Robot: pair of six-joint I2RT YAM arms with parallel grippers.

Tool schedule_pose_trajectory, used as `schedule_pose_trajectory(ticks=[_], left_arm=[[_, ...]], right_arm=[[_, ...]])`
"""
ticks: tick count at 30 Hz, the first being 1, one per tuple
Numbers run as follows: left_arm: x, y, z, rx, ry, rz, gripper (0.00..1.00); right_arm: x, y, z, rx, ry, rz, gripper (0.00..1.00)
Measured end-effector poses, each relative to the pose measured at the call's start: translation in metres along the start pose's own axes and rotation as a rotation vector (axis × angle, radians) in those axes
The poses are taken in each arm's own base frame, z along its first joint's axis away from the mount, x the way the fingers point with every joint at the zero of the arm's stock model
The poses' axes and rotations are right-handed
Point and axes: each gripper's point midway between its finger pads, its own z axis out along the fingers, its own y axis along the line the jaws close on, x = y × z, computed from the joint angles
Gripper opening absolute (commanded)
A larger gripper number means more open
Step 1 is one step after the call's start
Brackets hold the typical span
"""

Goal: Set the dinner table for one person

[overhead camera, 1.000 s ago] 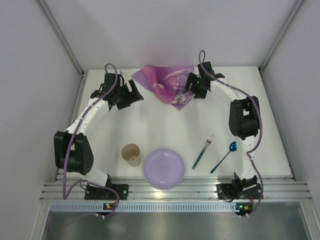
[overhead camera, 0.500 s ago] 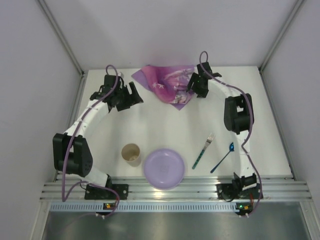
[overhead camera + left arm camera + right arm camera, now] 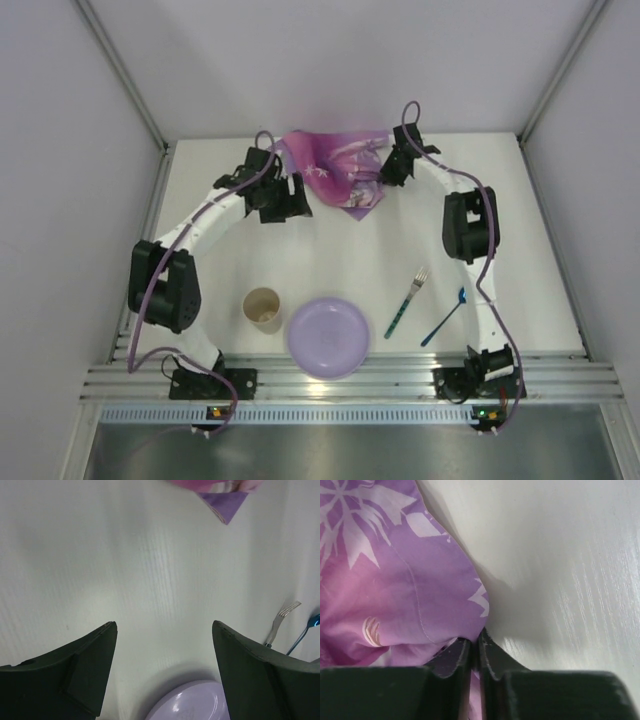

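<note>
The left gripper (image 3: 285,195) has swung across toward the placemat (image 3: 335,165) and now hangs just beside its crumpled left edge, jaws wide with nothing between them. The right gripper (image 3: 478,642) has narrowed from wide to a pinch on the placemat's right edge, with a fold of purple cloth caught between its fingers. The bench (image 3: 320,250) lies under both grippers and spreads out on every side of them. Toward the bases from the left gripper sit a cup (image 3: 263,308) and a plate (image 3: 328,337). Toward the bases from the right gripper lie a fork (image 3: 406,302) and a spoon (image 3: 447,315), well apart from it.
</note>
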Motion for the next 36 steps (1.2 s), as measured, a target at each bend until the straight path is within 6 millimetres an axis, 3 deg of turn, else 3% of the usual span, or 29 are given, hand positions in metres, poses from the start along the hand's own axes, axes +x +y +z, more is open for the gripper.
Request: schedule_pose_trajectory(ticks=[1, 8, 16, 22, 25, 29, 33, 36], left_arm=[[0.003, -0.010, 0.006, 0.012, 0.015, 0.025, 0.82], [0.042, -0.057, 0.065, 0.051, 0.169, 0.132, 0.81], [0.064, -0.075, 0.138, 0.030, 0.251, 0.163, 0.82], [0.051, -0.086, 0.150, 0.049, 0.206, 0.134, 0.82], [0.045, -0.097, 0.156, 0.096, 0.187, 0.107, 0.82], [0.044, -0.121, 0.165, 0.175, 0.181, 0.102, 0.81], [0.056, -0.141, 0.168, 0.228, 0.198, 0.119, 0.80], [0.062, -0.144, 0.168, 0.233, 0.205, 0.128, 0.77]], right_arm=[[0.001, 0.001, 0.001, -0.006, 0.005, 0.004, 0.00], [-0.002, -0.005, 0.000, -0.022, 0.020, 0.019, 0.00], [-0.014, -0.062, -0.030, 0.056, 0.032, 0.061, 0.00], [-0.019, -0.086, -0.051, 0.077, 0.034, 0.070, 0.00], [-0.007, -0.082, -0.052, 0.054, 0.067, 0.067, 0.00], [0.025, -0.067, -0.048, 0.016, 0.145, 0.053, 0.00], [0.059, -0.030, -0.051, -0.058, 0.215, 0.017, 0.00], [0.078, -0.012, -0.053, -0.096, 0.256, 0.014, 0.00]])
